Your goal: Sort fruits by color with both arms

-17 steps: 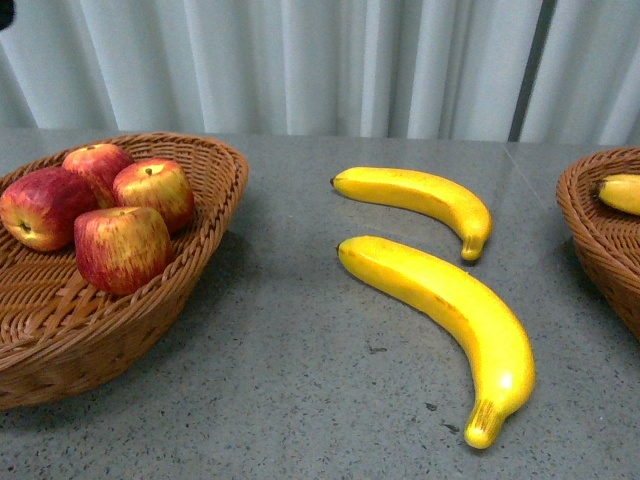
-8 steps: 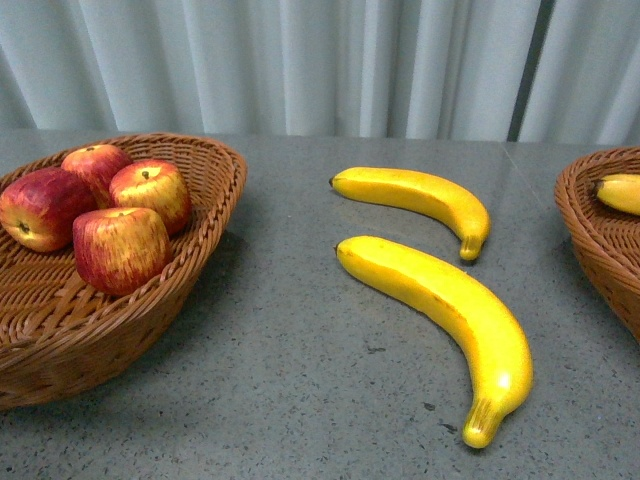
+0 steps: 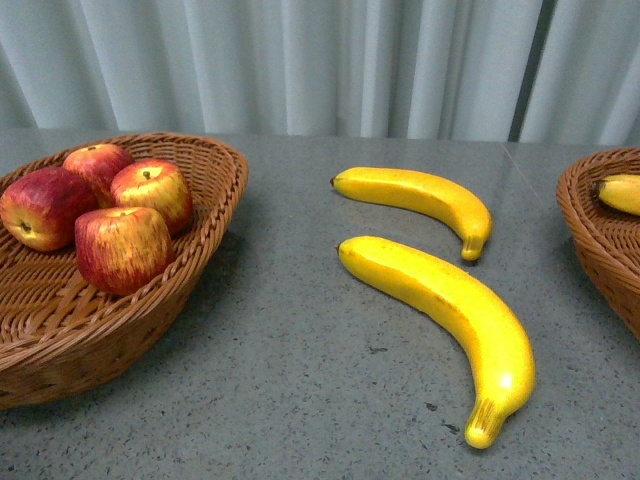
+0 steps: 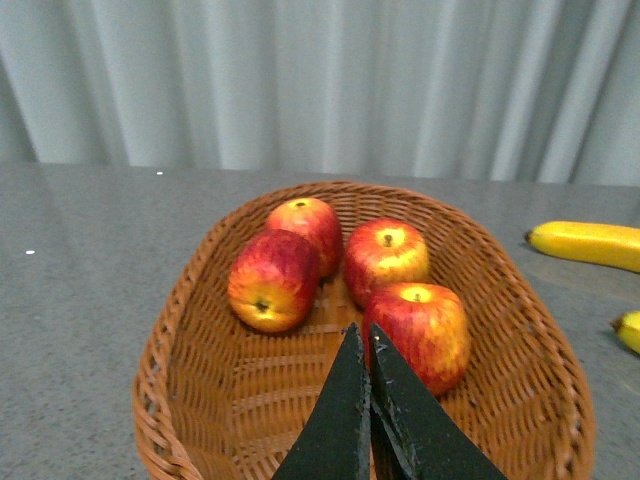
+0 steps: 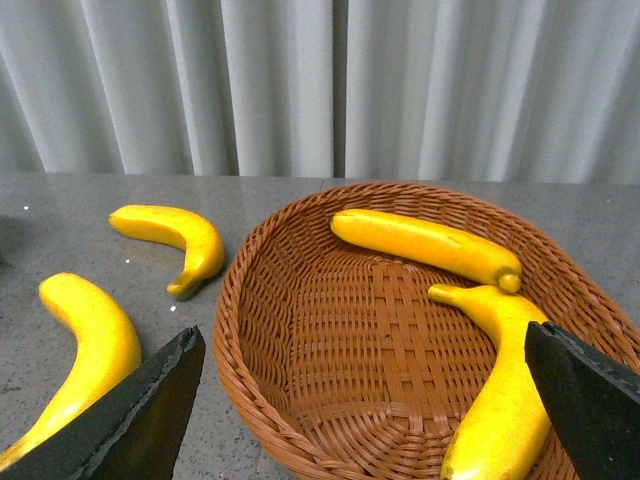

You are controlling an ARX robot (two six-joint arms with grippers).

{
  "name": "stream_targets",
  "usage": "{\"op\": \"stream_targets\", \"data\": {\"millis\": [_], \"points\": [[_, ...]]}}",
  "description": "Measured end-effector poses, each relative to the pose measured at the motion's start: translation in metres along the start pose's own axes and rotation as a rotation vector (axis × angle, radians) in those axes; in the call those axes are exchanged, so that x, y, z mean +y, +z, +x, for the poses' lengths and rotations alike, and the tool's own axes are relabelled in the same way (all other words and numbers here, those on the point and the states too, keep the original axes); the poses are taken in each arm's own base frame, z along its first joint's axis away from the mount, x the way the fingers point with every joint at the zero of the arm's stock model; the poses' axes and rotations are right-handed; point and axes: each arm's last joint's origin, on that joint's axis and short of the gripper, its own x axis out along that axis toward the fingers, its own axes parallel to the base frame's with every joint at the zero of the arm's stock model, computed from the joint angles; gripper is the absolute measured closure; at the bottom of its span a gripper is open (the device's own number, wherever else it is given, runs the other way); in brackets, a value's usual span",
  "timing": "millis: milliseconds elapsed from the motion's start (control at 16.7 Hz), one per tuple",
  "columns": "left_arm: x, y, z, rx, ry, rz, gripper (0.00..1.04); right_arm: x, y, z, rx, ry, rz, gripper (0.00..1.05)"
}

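Several red-and-yellow apples (image 3: 122,247) lie in the left wicker basket (image 3: 215,200). Two yellow bananas rest on the grey table, one further back (image 3: 415,195) and a longer one nearer (image 3: 450,305). In the left wrist view my left gripper (image 4: 362,335) hangs shut and holding nothing over the basket, its tip just in front of the nearest apple (image 4: 418,330). In the right wrist view my right gripper (image 5: 360,345) is wide open above the right basket (image 5: 300,400), which holds two bananas (image 5: 425,243) (image 5: 505,390). Neither arm shows in the front view.
The right basket (image 3: 595,240) sits at the table's right edge in the front view, with a banana end (image 3: 620,193) showing inside. A pale pleated curtain (image 3: 320,60) closes off the back of the table.
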Motion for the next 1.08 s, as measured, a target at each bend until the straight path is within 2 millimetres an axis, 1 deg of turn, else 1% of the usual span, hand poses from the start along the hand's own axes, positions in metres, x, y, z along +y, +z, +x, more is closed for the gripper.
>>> {"op": "stream_targets", "data": {"millis": [120, 240, 420, 1080], "points": [[0.007, -0.003, -0.007, -0.002, 0.032, -0.001, 1.03, 0.000, 0.000, 0.000, 0.000, 0.000, 0.000, 0.07], [0.005, -0.006, -0.014, -0.003, 0.010, -0.001, 1.03, 0.000, 0.000, 0.000, 0.000, 0.000, 0.000, 0.07], [0.005, -0.012, -0.019, -0.015, 0.011, -0.001, 1.03, 0.000, 0.000, 0.000, 0.000, 0.000, 0.000, 0.07], [0.005, -0.011, -0.036, -0.025, 0.010, -0.001, 1.03, 0.000, 0.000, 0.000, 0.000, 0.000, 0.000, 0.07]]}}
